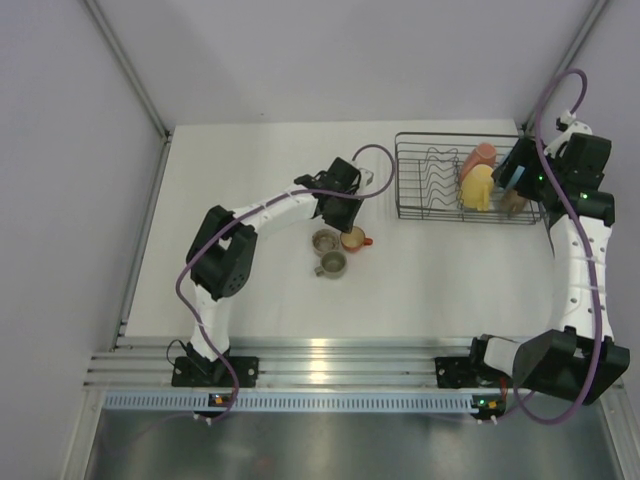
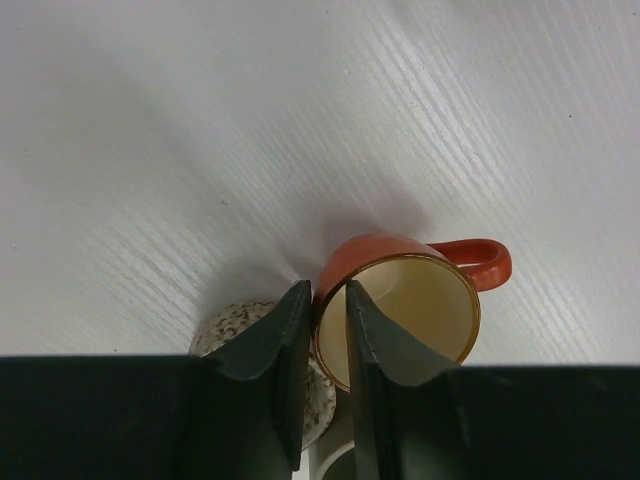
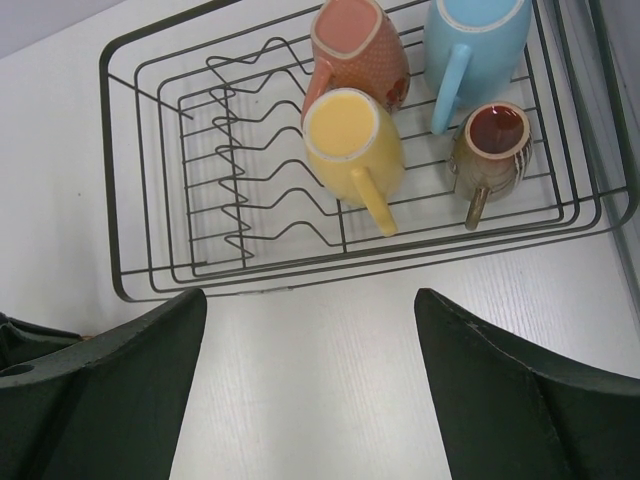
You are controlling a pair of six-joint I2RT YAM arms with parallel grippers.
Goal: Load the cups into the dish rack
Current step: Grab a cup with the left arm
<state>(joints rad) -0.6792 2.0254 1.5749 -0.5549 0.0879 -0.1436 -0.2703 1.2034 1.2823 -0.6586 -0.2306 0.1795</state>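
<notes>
The left claw [image 2: 326,292] is lowered over the small orange mug [image 2: 410,310]. One finger is outside the mug's wall and the other inside the cream-coloured bowl, so the jaws straddle the rim on the side away from the handle. They stand only a narrow gap apart, but I cannot tell whether they are pressing on the wall or merely set around it. The orange mug sits upright on the white table [image 2: 200,150], handle pointing away from the claw. Just beside it, on the outer finger's side, is a speckled grey mug [image 2: 232,325]. In the top view a second grey mug [image 1: 332,263] stands just in front of that one, also on the table.

The right claw [image 3: 310,305] is spread wide with nothing between its fingers. It hangs above the right half of the black wire dish rack [image 3: 108,200]. Four mugs are in the rack's right half, beside the wavy dividers [image 3: 240,150]. At the back are a pink mug [image 3: 355,50] and a light blue mug [image 3: 475,45]. In front of them are a yellow mug [image 3: 352,140] and a brown mug [image 3: 490,150], their handles pointing toward the rack's near rim. The pink and yellow mugs touch.
</notes>
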